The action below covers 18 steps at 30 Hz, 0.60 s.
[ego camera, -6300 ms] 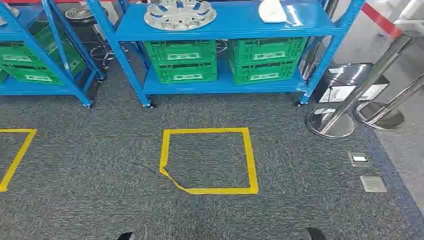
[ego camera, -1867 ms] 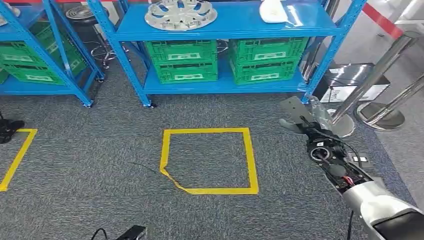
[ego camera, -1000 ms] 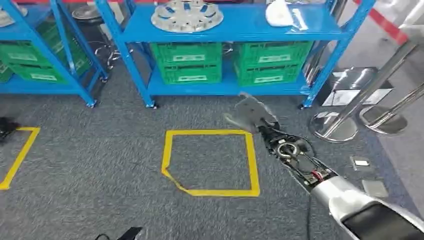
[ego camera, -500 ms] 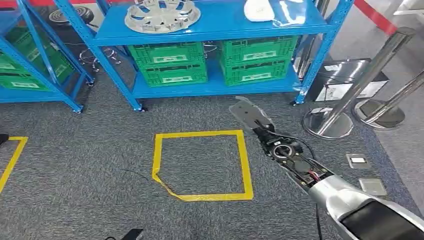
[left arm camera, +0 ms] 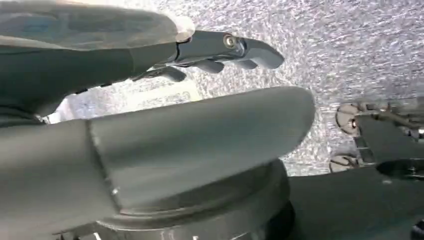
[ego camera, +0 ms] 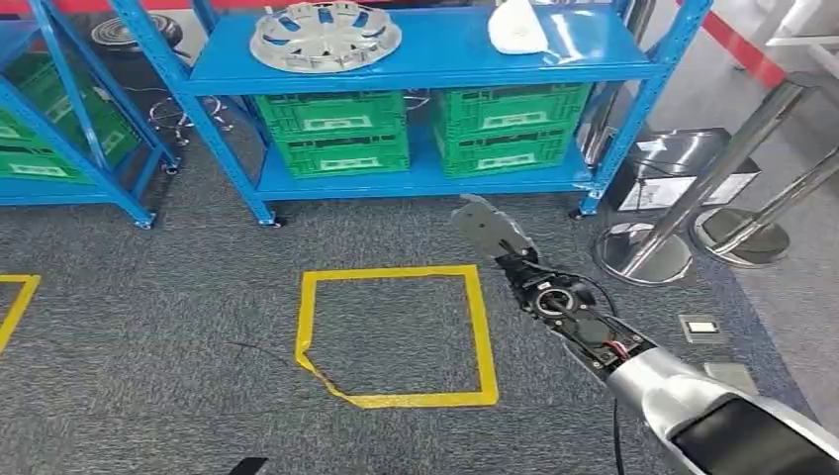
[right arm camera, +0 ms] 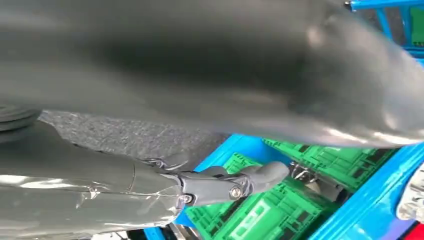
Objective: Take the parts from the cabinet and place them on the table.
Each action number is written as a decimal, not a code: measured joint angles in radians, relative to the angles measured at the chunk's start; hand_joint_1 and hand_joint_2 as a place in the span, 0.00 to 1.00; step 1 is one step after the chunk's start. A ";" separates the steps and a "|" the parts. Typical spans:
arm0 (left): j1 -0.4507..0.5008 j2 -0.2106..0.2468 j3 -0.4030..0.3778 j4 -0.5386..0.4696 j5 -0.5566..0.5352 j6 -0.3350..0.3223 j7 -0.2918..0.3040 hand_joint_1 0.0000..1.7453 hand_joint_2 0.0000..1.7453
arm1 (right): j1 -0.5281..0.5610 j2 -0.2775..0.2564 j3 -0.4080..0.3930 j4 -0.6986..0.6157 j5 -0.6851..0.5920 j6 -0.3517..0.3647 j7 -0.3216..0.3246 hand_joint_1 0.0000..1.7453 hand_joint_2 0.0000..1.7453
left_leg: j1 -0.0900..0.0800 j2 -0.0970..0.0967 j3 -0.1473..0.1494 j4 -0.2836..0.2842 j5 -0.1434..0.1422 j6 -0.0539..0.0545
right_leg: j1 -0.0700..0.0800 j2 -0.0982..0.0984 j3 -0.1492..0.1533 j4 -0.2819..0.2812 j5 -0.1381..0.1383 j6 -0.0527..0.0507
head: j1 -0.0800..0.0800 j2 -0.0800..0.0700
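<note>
parts, a silver wheel cover (ego camera: 325,36) and a white piece (ego camera: 515,27), lie on the blue cabinet (ego camera: 416,59) shelf. right robot hand (ego camera: 490,230) reaches forward, fingers apart, empty. left robot hand (left arm camera: 150,125) empty, fingers apart.

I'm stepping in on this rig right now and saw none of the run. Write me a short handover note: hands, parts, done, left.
Right hand: raised over the carpet toward the blue shelf rack, fingers apart, holding nothing.
Left hand: holding nothing, seen against the carpet.
Parts: silver wheel cover and white part both lie on the rack's upper shelf, untouched. Green crates sit on the shelf below.
Done: nothing picked.
Left: take each part and place it on the table.
</note>
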<state>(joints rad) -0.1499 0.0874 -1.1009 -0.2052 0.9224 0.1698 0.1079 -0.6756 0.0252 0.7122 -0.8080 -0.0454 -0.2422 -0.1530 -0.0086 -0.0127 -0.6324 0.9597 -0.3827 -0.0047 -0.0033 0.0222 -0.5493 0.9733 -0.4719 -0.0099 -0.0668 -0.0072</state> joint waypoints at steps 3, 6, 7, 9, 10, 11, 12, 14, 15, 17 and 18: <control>-0.001 -0.002 0.000 0.000 0.000 0.000 0.000 0.00 0.00 | 0.000 0.000 0.003 0.000 0.000 0.000 0.000 0.00 0.00 | 0.000 0.000 0.000 0.000 -0.002 0.004 | 0.000 0.000 0.004 -0.007 0.001 0.006 | 0.000 0.000; -0.001 -0.003 0.000 0.000 0.000 0.000 0.000 0.00 0.00 | 0.000 0.000 0.007 0.000 0.000 0.000 0.001 0.00 0.00 | 0.000 0.000 0.000 0.001 -0.004 0.006 | 0.000 -0.001 0.005 -0.009 0.001 0.009 | 0.000 0.000; -0.001 -0.003 0.000 0.000 0.000 0.000 0.000 0.00 0.00 | -0.001 0.000 0.008 0.000 0.000 0.000 0.001 0.00 0.00 | 0.000 0.000 0.000 0.001 -0.004 0.007 | 0.000 -0.001 0.005 -0.010 0.002 0.012 | 0.000 0.000; -0.001 -0.003 0.000 0.000 0.000 0.000 0.000 0.00 0.00 | -0.001 0.000 0.011 0.000 0.000 0.000 0.001 0.00 0.00 | 0.000 0.000 0.000 0.002 -0.004 0.007 | 0.000 -0.001 0.005 -0.010 0.002 0.012 | 0.000 0.000; -0.001 -0.003 0.000 0.000 0.000 0.000 0.000 0.00 0.00 | -0.001 0.000 0.011 0.000 0.000 0.000 0.001 0.00 0.00 | 0.000 0.000 0.001 0.002 -0.004 0.007 | 0.000 -0.001 0.005 -0.010 0.002 0.012 | 0.000 0.000; -0.002 -0.003 0.000 0.000 0.001 0.000 0.000 0.00 0.00 | -0.001 0.000 0.012 0.000 0.000 0.000 0.001 0.00 0.00 | 0.000 0.000 0.001 0.002 -0.004 0.007 | -0.001 -0.001 0.005 -0.010 0.002 0.012 | 0.000 0.000; -0.002 -0.003 0.000 0.000 0.001 0.000 0.000 0.00 0.00 | -0.001 0.000 0.013 0.000 0.000 0.000 0.001 0.00 0.00 | 0.001 0.000 0.001 0.002 -0.004 0.007 | -0.002 -0.001 0.006 -0.010 0.002 0.012 | 0.000 0.000; -0.003 -0.003 0.000 0.000 0.002 0.000 0.000 0.00 0.00 | -0.001 0.000 0.015 0.000 0.000 0.000 0.001 0.00 0.00 | 0.001 0.000 0.002 0.001 -0.004 0.007 | -0.002 -0.001 0.006 -0.010 0.002 0.012 | 0.000 0.000; -0.003 -0.003 0.000 0.000 0.002 0.000 0.000 0.00 0.00 | -0.001 0.000 0.016 0.000 0.000 0.000 0.001 0.00 0.00 | 0.001 0.000 0.002 0.001 -0.004 0.007 | -0.002 -0.001 0.006 -0.010 0.002 0.012 | 0.000 0.000; -0.003 -0.003 0.000 0.000 0.002 0.000 0.000 0.00 0.00 | -0.001 0.000 0.017 0.000 0.000 0.000 0.001 0.00 0.00 | 0.002 0.000 0.003 0.000 -0.004 0.007 | -0.002 -0.001 0.006 -0.010 0.002 0.012 | 0.000 0.000; -0.003 -0.003 0.000 0.000 0.002 0.000 0.000 0.00 0.00 | -0.001 0.000 0.017 0.000 0.000 0.000 0.001 0.00 0.00 | 0.002 0.000 0.003 0.000 -0.004 0.007 | -0.002 -0.001 0.006 -0.010 0.002 0.012 | 0.000 0.000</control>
<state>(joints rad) -0.1528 0.0847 -1.1009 -0.2052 0.9247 0.1694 0.1076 -0.6762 0.0252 0.7294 -0.8080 -0.0454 -0.2426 -0.1518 -0.0067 -0.0122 -0.6292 0.9599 -0.3867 0.0026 -0.0049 0.0216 -0.5429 0.9632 -0.4700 0.0023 -0.0671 -0.0073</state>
